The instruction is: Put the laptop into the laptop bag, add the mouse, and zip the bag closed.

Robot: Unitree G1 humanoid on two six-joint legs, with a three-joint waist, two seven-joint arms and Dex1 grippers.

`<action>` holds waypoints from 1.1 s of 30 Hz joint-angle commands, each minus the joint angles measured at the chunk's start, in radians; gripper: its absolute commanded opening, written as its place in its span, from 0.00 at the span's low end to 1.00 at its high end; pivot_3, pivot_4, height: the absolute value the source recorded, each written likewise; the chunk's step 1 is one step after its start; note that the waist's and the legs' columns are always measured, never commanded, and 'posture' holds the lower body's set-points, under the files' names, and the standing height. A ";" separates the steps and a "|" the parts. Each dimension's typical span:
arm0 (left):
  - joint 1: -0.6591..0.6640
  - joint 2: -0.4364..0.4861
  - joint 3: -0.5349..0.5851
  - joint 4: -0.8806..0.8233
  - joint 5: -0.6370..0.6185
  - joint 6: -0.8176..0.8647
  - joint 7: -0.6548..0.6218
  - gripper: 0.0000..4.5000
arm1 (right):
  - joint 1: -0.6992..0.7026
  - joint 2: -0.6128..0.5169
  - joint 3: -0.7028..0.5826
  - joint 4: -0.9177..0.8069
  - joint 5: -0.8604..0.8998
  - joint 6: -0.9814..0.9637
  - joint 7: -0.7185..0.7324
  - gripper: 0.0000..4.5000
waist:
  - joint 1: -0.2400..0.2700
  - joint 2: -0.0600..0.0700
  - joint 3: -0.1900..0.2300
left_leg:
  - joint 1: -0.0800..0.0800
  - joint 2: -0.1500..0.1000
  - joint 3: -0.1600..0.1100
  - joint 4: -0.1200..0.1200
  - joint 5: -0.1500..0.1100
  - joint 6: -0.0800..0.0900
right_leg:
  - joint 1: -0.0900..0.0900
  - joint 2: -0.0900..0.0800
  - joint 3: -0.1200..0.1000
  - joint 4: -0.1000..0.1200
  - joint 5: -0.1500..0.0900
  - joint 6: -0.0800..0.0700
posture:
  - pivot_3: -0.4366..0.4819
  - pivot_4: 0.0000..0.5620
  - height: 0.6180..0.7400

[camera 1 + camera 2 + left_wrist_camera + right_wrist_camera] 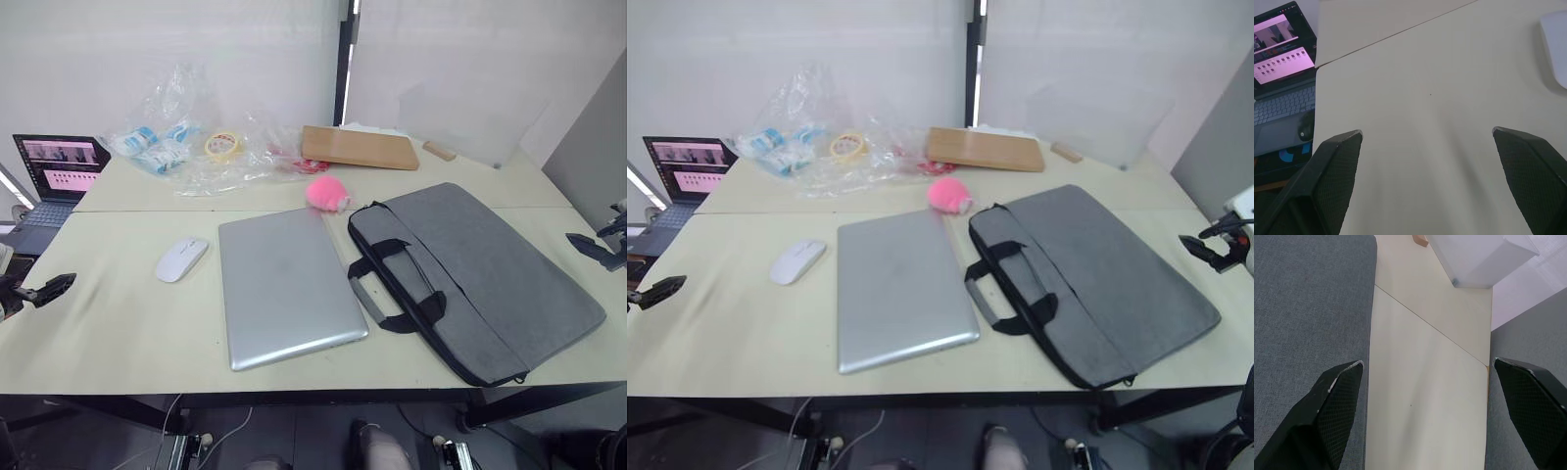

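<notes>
The left gripper (pixel 1427 183) hangs released and empty over bare bench (pixel 108 333), its two black fingers spread wide, well out from the laptop's left side. The right gripper (pixel 1430 413) is likewise spread and empty, poised over the strip of bench just beyond the far side of the laptop bag (pixel 480 279) from the laptop.

The laptop (pixel 286 286) lies closed and flat at the middle of the bench. The mouse (pixel 181 259) sits just beside its left edge, apart from it. The laptop bag lies flat just to the laptop's right, its black handles (pixel 392 284) folded toward the laptop. A fluffy pink ball (pixel 328 194) rests near the laptop's far right corner.

Nothing is packed yet, so the first step, getting the laptop into the bag, is still to come. Whether the zipper is open cannot be told. The next move likely calls for opening the bag's mouth, then sliding the laptop in.
</notes>
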 commanded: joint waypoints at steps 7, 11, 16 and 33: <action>0.019 0.036 0.035 -0.047 -0.026 -0.005 0.002 0.99 | -0.021 -0.014 -0.006 0.002 -0.001 -0.006 -0.012 1.00 | 0.000 0.000 0.000 | 0.000 0.000 0.000 0.000 0.000 0.000 | 0.000 0.000 0.000 0.000 0.000 0.000 | 0.48 0.27 1.00; 0.039 0.039 0.048 -0.061 -0.041 0.004 -0.002 0.99 | -0.021 -0.016 -0.007 0.004 -0.004 -0.007 -0.017 1.00 | -0.001 0.000 0.000 | 0.000 0.000 0.000 0.000 0.000 0.000 | 0.000 0.000 0.000 0.000 0.000 0.000 | 0.48 0.27 1.00; 0.047 0.037 0.066 -0.082 -0.057 0.019 -0.012 0.99 | -0.027 -0.014 -0.002 0.008 -0.012 -0.004 -0.026 1.00 | 0.000 0.000 0.000 | 0.000 0.000 0.000 0.000 0.000 0.000 | 0.000 0.000 0.000 0.000 0.000 0.000 | 0.48 0.27 1.00; 0.270 -0.034 0.243 -0.647 -0.358 0.498 -0.038 0.99 | -0.070 0.141 0.059 -0.192 0.018 0.078 0.113 1.00 | -0.009 0.000 0.000 | 0.000 0.002 -0.003 0.000 0.000 -0.001 | 0.000 0.001 0.001 0.000 0.000 0.000 | 0.48 0.27 1.00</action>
